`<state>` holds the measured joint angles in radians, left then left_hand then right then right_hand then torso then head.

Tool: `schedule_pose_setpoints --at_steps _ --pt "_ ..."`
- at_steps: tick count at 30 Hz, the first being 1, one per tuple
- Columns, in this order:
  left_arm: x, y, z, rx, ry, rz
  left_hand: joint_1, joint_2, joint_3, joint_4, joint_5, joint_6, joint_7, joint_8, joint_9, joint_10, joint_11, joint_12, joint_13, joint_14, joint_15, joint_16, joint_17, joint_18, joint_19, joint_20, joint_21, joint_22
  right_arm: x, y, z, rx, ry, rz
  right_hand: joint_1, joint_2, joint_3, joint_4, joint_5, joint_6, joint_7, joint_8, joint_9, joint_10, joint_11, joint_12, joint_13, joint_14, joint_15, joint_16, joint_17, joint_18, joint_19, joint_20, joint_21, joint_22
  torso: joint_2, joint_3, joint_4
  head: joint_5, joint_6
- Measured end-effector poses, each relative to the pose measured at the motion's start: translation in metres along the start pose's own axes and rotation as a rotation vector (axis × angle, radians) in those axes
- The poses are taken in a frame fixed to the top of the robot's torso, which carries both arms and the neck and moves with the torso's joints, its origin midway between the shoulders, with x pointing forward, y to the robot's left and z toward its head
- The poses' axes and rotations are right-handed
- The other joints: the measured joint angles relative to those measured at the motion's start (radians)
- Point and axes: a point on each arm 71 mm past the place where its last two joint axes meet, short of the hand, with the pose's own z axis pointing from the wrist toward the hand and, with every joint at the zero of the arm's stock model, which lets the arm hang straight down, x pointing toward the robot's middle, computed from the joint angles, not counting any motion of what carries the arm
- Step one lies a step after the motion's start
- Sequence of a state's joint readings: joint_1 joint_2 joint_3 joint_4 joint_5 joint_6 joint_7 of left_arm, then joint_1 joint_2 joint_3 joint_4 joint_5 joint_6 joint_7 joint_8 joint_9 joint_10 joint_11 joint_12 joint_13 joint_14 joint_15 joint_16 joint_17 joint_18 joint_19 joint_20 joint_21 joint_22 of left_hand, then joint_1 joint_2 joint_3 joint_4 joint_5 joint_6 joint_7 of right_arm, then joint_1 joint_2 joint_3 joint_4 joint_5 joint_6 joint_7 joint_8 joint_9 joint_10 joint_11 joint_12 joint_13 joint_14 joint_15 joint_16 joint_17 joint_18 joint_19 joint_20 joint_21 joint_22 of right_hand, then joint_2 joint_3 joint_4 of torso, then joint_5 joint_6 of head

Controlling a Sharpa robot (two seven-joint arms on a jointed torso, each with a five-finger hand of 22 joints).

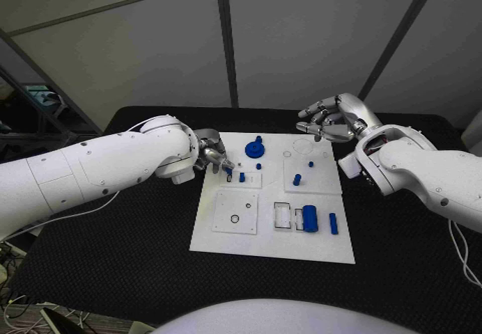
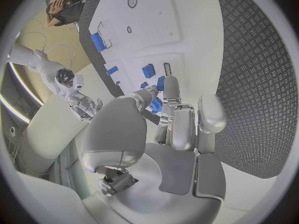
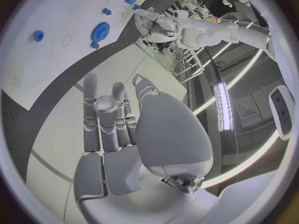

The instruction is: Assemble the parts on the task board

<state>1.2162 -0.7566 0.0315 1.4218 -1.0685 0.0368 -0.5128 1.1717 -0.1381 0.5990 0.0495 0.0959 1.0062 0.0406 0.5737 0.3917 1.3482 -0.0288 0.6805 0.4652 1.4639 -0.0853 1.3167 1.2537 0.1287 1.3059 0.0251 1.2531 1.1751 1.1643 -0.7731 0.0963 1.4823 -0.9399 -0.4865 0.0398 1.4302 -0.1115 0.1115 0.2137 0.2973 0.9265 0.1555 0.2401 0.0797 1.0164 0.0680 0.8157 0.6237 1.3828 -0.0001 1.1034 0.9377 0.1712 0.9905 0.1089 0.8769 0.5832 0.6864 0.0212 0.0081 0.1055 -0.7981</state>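
Note:
The white task board (image 1: 226,240) lies in the middle of the black table. On it are a blue gear (image 1: 255,148), short blue pegs (image 1: 297,179), a blue cylinder (image 1: 311,218) and a narrow blue bar (image 1: 332,223). My left hand (image 1: 213,158) reaches over the board's left edge near a small standing peg (image 1: 242,177). In the left wrist view a small blue part (image 2: 154,104) sits pinched between its thumb and fingers (image 2: 172,97). My right hand (image 1: 331,118) hovers above the board's far right corner, fingers loosely bent, holding nothing; the right wrist view shows its fingers (image 3: 109,119) empty.
The board has empty slots and holes, including a round outline (image 1: 302,147) at the far right and a framed slot (image 1: 283,216) beside the cylinder. Black tabletop (image 1: 120,250) surrounds the board on every side. Cables hang off the table's left edge (image 1: 20,243).

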Motion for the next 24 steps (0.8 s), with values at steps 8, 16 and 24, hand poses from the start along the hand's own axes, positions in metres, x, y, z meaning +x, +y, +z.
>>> schedule_pose_setpoints --at_steps 8,16,24 --pt "0.0036 0.0017 0.0004 -0.011 0.027 0.020 -0.003 -0.003 0.001 -0.001 -0.001 0.000 0.000 0.000 0.000 0.000 0.000 0.000 0.000 0.000 0.000 0.000 0.000 0.000 0.000 0.000 0.000 0.000 0.0003 0.0001 0.0002 0.000 0.001 0.000 0.000 0.000 0.000 0.000 0.000 0.000 0.000 0.000 0.000 0.000 0.000 0.000 0.000 0.000 0.000 0.000 0.000 0.000 0.000 0.000 0.000 0.000 0.001 -0.0003 -0.0010 -0.002 -0.003" --pt "0.0073 0.0031 0.0018 -0.018 0.047 0.038 -0.005 -0.005 0.006 -0.006 -0.001 0.000 0.000 -0.001 0.000 0.004 0.004 0.000 0.000 0.001 0.001 0.000 0.000 0.000 0.000 0.000 0.000 0.000 0.0006 0.0002 0.0004 0.000 0.001 0.001 0.000 0.000 0.000 0.000 0.000 0.000 0.000 0.000 0.000 0.000 0.000 0.000 0.000 0.000 0.000 0.000 0.000 0.000 0.000 0.000 0.000 0.000 0.000 -0.0005 -0.0010 -0.005 -0.006" --pt "0.0087 0.0031 0.0023 -0.018 0.052 0.049 -0.005 -0.005 0.012 -0.012 0.000 0.000 0.000 -0.003 0.001 0.004 0.003 0.000 0.000 0.002 0.002 0.000 0.000 0.000 0.000 0.000 0.000 0.000 0.0007 0.0000 0.0006 0.001 0.002 0.001 0.000 0.000 0.000 0.000 0.000 0.000 0.000 0.000 0.000 0.000 0.000 0.000 0.000 0.000 0.000 0.000 0.000 0.000 0.000 0.000 0.000 0.000 0.000 -0.0003 -0.0002 -0.006 -0.008"
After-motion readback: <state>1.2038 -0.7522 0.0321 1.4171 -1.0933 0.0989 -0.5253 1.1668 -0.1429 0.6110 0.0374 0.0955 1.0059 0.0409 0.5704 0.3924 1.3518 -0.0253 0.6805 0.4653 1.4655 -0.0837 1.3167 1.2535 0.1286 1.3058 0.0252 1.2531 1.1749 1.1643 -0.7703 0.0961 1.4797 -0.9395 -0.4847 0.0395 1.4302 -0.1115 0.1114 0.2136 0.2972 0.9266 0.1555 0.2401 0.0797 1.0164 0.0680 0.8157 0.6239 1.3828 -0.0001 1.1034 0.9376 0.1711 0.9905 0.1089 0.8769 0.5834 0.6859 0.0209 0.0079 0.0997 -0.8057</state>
